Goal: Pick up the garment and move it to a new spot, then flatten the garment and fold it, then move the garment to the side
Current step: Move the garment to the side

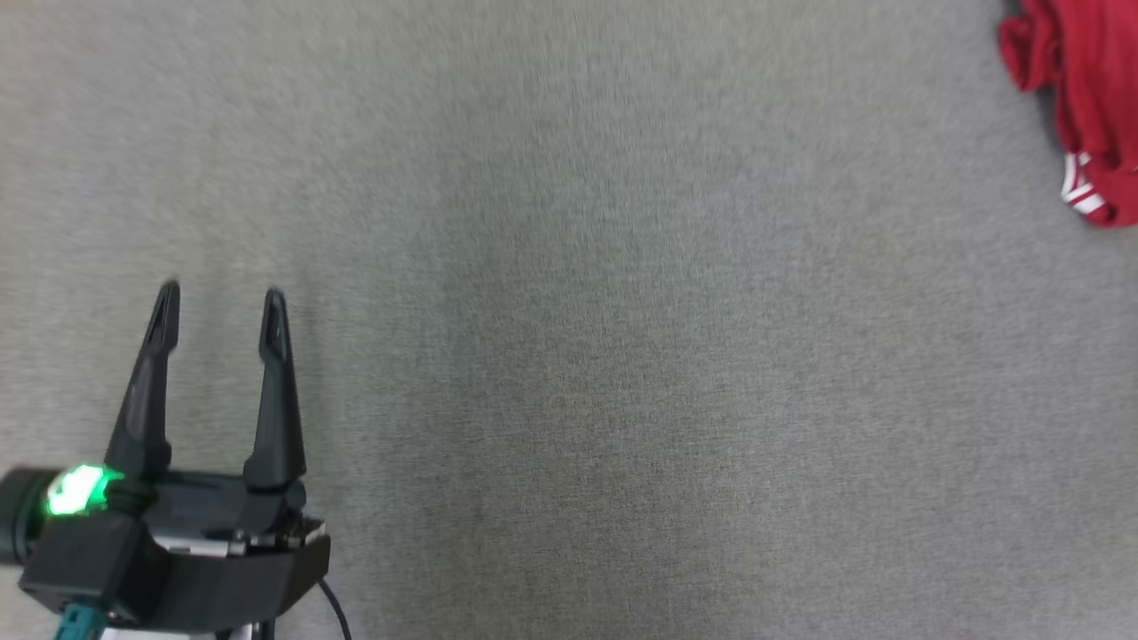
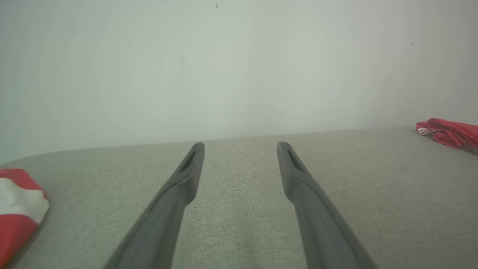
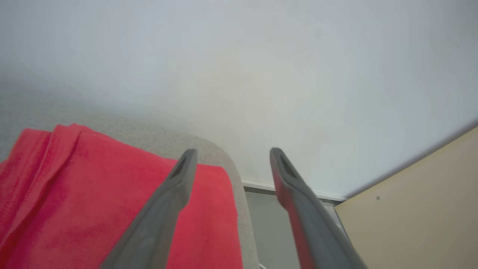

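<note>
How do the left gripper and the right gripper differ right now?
The left gripper hangs over bare grey surface; the right gripper hangs over the red garment. The left's fingers lie over the surface; the right's stop short of its rounded corner. Both have their fingers spread, holding nothing.

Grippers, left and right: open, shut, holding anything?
Left gripper: open, holding nothing.
Right gripper: open, holding nothing, by the red fabric garment.

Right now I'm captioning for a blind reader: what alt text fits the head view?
The robot's open left gripper hangs at lower left above a grey fabric surface. A crumpled red garment with white stripes lies at the upper right edge, partly cut off.
</note>
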`<state>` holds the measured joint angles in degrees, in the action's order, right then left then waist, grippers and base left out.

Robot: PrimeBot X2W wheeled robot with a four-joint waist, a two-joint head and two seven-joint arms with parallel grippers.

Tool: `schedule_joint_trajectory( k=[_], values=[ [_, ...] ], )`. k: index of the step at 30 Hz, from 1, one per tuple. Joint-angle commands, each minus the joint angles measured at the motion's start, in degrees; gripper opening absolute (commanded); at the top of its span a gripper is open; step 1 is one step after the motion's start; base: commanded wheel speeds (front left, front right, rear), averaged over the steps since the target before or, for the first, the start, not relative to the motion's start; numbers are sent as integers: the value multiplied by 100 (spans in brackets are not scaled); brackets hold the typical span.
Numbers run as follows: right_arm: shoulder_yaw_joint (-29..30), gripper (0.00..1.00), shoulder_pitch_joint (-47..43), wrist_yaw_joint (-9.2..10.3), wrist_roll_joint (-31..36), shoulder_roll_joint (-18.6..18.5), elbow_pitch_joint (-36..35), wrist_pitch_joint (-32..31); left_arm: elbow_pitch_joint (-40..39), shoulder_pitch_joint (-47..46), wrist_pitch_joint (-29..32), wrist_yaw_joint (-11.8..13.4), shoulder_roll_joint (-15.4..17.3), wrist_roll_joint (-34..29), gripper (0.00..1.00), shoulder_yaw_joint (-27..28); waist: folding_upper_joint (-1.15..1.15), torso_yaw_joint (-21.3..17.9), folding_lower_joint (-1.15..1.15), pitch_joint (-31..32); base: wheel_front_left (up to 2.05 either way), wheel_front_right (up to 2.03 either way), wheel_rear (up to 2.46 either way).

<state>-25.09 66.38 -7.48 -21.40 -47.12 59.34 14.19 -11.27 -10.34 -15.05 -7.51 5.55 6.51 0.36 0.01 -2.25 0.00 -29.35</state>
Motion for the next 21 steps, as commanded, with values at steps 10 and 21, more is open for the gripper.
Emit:
schedule_joint_trajectory(
  k=[10, 21],
  values=[
    [1698, 100, -2191, -5, 223, 1444, -1696, 103, 593, 765, -17, 6, -179, 7, 100, 235, -1, 209, 0, 1556, 0, 0, 0],
    [2157, 100, -4594, -5, 1080, 3254, -3476, 104, 1044, 1251, -17, 6, -225, -52, 100, 315, -1, 377, 0, 2398, 0, 0, 0]
  ],
)
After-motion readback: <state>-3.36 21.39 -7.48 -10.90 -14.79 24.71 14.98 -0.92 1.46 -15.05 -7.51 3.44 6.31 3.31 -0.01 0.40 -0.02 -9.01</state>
